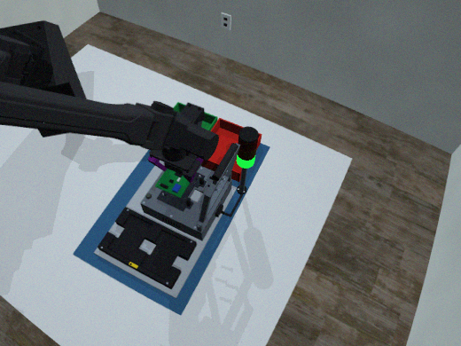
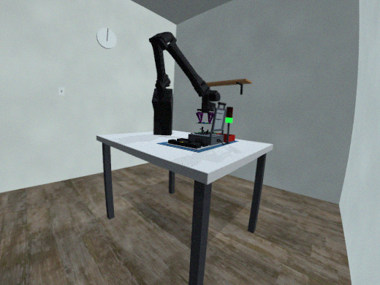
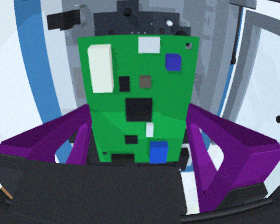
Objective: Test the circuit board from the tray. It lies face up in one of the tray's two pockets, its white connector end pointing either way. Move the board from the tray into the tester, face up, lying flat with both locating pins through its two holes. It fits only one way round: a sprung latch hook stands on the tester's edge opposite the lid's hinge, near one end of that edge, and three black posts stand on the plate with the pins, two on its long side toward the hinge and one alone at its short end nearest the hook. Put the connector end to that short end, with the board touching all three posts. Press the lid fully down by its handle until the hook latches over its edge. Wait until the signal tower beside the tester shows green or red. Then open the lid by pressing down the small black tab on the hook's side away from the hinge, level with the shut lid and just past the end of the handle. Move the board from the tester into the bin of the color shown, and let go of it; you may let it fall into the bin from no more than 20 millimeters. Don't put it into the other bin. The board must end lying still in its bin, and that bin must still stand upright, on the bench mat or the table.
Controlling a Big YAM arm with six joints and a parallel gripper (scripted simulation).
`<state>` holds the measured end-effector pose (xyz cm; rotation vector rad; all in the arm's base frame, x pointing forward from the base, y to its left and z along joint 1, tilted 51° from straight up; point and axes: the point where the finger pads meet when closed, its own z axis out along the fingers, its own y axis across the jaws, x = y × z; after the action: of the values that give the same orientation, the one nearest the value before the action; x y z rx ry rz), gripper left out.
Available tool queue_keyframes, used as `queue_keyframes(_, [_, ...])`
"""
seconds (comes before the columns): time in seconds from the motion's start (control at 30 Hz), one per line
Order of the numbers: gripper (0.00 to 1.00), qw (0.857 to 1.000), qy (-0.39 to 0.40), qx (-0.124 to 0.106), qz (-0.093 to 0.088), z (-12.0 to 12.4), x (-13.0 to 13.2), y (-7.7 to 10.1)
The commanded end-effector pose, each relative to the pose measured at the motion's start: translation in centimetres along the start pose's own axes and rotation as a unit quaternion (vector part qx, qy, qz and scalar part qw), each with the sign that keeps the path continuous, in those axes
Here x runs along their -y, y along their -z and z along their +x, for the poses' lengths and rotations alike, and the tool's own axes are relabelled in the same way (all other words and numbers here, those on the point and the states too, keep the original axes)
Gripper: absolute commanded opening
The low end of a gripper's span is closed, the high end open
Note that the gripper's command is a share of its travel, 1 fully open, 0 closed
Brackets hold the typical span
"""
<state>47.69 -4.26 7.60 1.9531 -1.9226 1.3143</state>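
Observation:
My gripper (image 1: 177,174) (image 2: 205,121) (image 3: 138,110) is shut on the green circuit board (image 1: 169,185) (image 3: 140,53) by its long edges, with the purple fingers on either side. It holds the board face up a little above the grey tester (image 1: 175,212) (image 2: 204,139) (image 3: 63,53). The tester's lid (image 1: 220,174) (image 2: 219,121) stands open and upright. The signal tower (image 1: 246,161) (image 2: 229,120) beside the tester shows green. The green bin (image 1: 209,122) and the red bin (image 1: 227,140) stand side by side behind the tester, and my arm partly hides the green bin.
The black tray (image 1: 146,247) lies in front of the tester on the blue bench mat (image 1: 99,239), with both pockets empty. The arm's base stands at the table's back left. A wooden wall shelf (image 2: 228,82) hangs behind.

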Motion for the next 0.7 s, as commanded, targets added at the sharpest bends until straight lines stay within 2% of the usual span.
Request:
queue_keyframes(0.0, [0.72,1.0,-0.007,0.008,0.01,-0.7,0.5,2.5])
queue_keyframes(0.1, [0.72,1.0,-0.004,0.008,0.007,-1.0,0.5,2.6])
queue_keyframes(0.2, [0.72,1.0,-0.009,0.008,0.012,-0.6,0.7,3.9])
queue_keyframes(0.37, [0.72,1.0,-0.01,0.009,0.013,-0.6,1.0,4.8])
queue_keyframes(0.47, [0.72,1.0,0.0,0.009,0.003,-1.3,0.3,4.2])
queue_keyframes(0.67, [0.72,1.0,-0.011,0.007,0.008,-0.7,0.7,4.3])
